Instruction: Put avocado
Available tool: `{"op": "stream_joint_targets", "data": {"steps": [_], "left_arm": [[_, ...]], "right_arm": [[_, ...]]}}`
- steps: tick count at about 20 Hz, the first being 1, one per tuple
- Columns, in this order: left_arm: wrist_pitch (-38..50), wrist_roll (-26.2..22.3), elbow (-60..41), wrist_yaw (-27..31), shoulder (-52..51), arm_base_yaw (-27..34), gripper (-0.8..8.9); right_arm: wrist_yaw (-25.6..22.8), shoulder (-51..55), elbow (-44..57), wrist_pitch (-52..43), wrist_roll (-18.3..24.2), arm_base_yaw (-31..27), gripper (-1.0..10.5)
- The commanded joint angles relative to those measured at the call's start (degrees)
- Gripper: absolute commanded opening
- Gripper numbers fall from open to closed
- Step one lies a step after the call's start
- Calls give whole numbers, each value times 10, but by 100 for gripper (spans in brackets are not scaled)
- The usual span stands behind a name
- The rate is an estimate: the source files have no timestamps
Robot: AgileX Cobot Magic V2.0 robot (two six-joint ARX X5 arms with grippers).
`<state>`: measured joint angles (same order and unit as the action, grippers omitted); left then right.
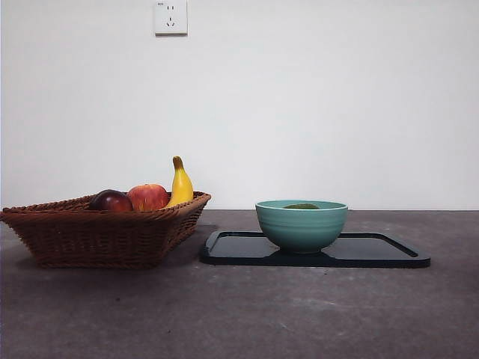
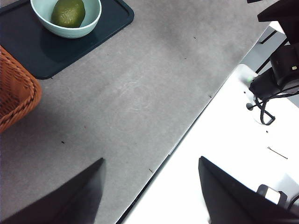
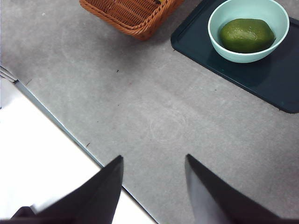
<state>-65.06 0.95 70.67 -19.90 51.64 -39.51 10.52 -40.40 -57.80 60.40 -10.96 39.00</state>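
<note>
1. One avocado is being held inside the green bowl; in the front view only the top of the fruit is showing above the rim, while both wrist views are showing it lying on the bottom of the bowl.
2. The bowl is being carried by a dark tray, and it is standing at about the tray's middle.
3. A brown woven basket is being seen just beside the tray, on the grey table, and the two are not touching as far as can be told.
4. Three fruits are being kept in the basket: a dark red-purple round fruit, a red apple and a yellow banana that is standing almost upright to the right of them.
5. The left gripper is being held spread, with nothing between its jaws, over the table's edge and well apart from the bowl.
6. The right gripper is also being held spread and empty, above the bare table near its edge, well apart from the tray.
7. A white wall socket is being shown high on the wall behind.
</note>
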Motion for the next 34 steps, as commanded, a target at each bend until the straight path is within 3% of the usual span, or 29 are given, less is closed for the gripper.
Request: {"op": "stream_joint_targets", "data": {"steps": [1,3,4,24,26,29,32,34], "left_arm": [[3,-1,10,-3,4,-3,267],[4,-1,10,-3,4,-3,96],[4,-3,10,-3,4,-3,6],[8,-6,10,-1,0,0,7],[61,-41,10,21,-14,26,7],[231,-92,0,38,-55,113,7],[381,-105,-56,39,-119,219,7],[483,-112,-132,69,-174,279,7]], "right_arm": [[2,-3,-3,-6,-6,6,198],[15,-3,-3,-6,-2,6,37],[24,-3,-3,-6,5,6,8],[30,-3,-4,-9,9,6,8],[30,-3,-4,-9,9,6,8],[30,-3,-4,-9,9,6,8],[30,-3,-4,-9,9,6,8],[30,-3,-4,-9,9,6,8]]}}
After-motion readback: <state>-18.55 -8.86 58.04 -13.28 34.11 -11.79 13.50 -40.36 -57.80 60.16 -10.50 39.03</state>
